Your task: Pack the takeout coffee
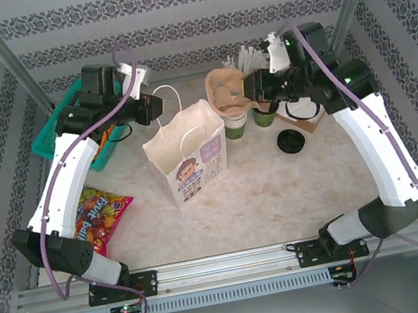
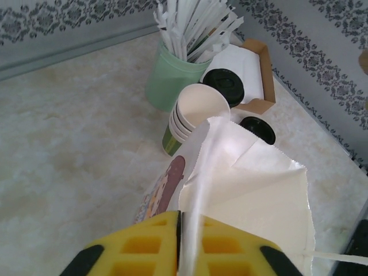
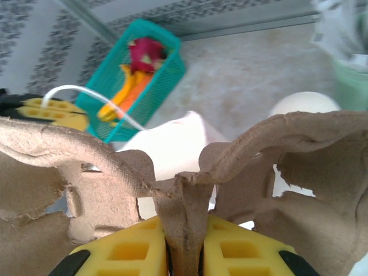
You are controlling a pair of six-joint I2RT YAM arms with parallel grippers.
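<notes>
Bag-prep step: tall white paper bag (image 1: 189, 156) upright mid-table, left gripper (image 2: 181, 221) clamped on its top. The right gripper (image 3: 184, 253) pinches the brown pulp cup tray (image 3: 276, 155). Dark green, black-lidded takeout coffee (image 2: 224, 86) sits unpacked just behind the cup stack (image 2: 198, 109). Next, probably: tray into bag mouth.

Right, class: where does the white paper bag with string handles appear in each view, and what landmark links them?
Top external: white paper bag stands mid-table between the arms.
Left wrist: bag lower right, rim pinched by the left gripper.
Right wrist: bag centre, behind the brown pulp tray.
Shared landmark: the stack of cream paper cups beside it.
</notes>
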